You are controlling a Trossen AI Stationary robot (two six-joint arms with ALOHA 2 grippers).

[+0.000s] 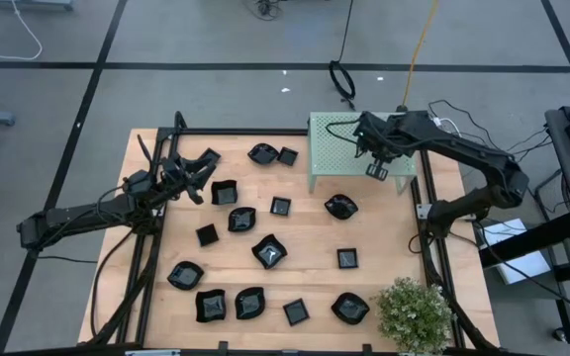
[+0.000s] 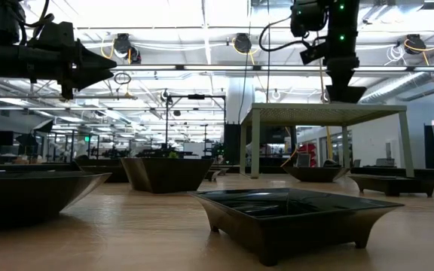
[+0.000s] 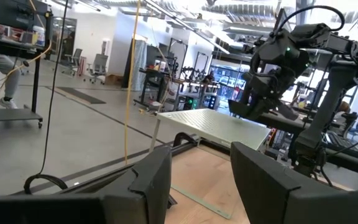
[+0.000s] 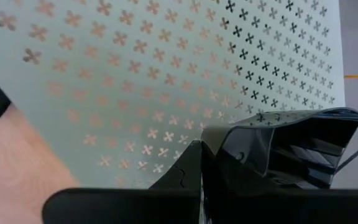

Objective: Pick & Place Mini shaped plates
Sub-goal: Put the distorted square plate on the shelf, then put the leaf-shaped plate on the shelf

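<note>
Hovering over the pale green box [image 1: 359, 148] at one o'clock, the right gripper [image 1: 377, 170] is gripping one plate [image 4: 291, 149] while many plates [image 1: 270, 251] are waiting, the left gripper [image 1: 206, 163] spread empty at ten o'clock.

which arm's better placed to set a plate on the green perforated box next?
Right. The right gripper hangs directly over the green perforated box, its fingers shut on a mini plate. The left gripper is across the table near the far-left plates, fingers open and empty.
</note>
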